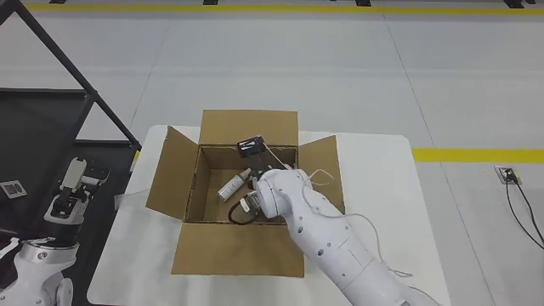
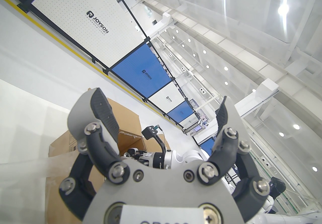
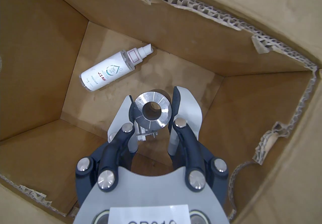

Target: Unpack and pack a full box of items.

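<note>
Right wrist view: right end effector (image 3: 154, 104) grips metal cylinder (image 3: 165, 112); spray bottle (image 3: 108, 72) nearby (inside box (image 3: 176, 33)).

Illumination bright and even throughout. Ceiling lamps (image 2: 283, 9) in the left wrist view flare into long streaks. Inside the box (image 3: 37, 59), light is softer and shadows faint. Both wrist views bow straight lines near their edges.

A white tabletop (image 1: 382, 187) carries one open cardboard box (image 1: 248, 126), standing near its middle, with all four flaps folded outward over the surface.
</note>
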Motion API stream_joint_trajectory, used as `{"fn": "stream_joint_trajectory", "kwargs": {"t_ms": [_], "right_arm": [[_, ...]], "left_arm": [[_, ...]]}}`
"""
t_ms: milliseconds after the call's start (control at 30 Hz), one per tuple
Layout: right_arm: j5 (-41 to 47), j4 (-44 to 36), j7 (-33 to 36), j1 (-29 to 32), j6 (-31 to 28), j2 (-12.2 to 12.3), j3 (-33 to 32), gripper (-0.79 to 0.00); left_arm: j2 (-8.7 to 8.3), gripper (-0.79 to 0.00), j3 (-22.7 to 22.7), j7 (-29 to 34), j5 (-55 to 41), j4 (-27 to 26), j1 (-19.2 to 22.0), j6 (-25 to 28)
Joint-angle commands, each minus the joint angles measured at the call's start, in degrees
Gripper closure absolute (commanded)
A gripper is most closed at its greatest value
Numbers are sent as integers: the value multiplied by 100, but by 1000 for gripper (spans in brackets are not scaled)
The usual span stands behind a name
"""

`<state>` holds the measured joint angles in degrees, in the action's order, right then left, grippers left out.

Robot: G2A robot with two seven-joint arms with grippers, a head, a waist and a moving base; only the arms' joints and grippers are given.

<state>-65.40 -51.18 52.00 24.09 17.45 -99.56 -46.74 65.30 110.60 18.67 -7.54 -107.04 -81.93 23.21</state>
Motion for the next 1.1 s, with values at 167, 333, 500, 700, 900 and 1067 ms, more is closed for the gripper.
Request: {"fn": "stream_joint_trajectory", "kwargs": {"t_ms": [167,333,500,700,900,1067], "right_arm": [[305,935,-43,-432,-55,-232,109,0],[522,1595,-278,-682,-109,-397,146,0],[700,2182,-535,-855,-99,-572,199,0],[848,2739,-956,-983,-51,-732,200,0],[1025,3138,-1220,-1082,-158,-822,124,-252],[1073,3298,-1291,-1142,-188,-876,95,-674]], "left_arm": [[0,-785,0,0,0,0,0,0],[0,-785,0,0,0,0,0,0],[0,-785,0,0,0,0,0,0],[0,-785,0,0,0,0,0,0],[0,-785,0,0,0,0,0,0],[0,-785,0,0,0,0,0,0]]}}
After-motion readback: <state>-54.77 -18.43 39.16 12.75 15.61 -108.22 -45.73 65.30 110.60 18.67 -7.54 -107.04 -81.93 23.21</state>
